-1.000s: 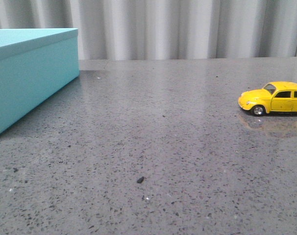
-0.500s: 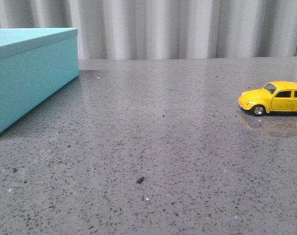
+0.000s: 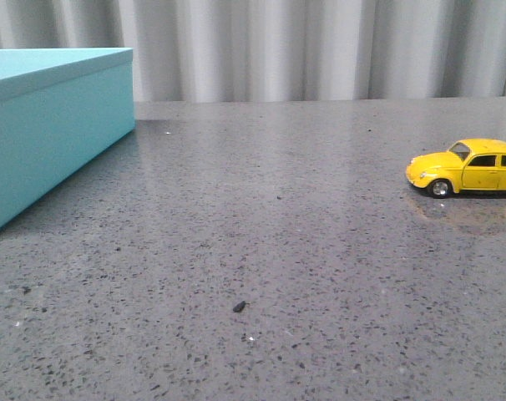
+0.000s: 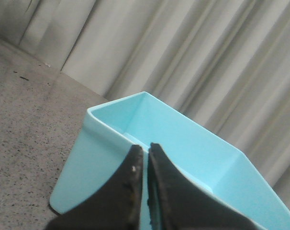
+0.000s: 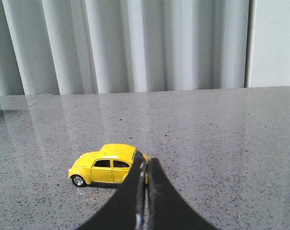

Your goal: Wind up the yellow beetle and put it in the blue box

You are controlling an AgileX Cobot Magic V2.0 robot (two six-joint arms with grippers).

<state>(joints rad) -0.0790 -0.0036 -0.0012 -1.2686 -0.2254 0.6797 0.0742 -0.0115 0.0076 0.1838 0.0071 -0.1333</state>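
Yellow beetle (image 3: 468, 168) on all four wheels at far right of grey speckled desk (image 3: 261, 242); blue box (image 3: 48, 121) far left, well apart. Left hand (image 4: 146, 155) pressed together before box; right hand (image 5: 146, 167) pressed together just beside beetle

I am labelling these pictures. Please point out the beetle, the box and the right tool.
beetle (image 3: 468, 166), front view, on its yellow door.
box (image 3: 53, 134), front view, on its side wall.
right tool (image 5: 146, 188), right wrist view, between its closed fingertips.
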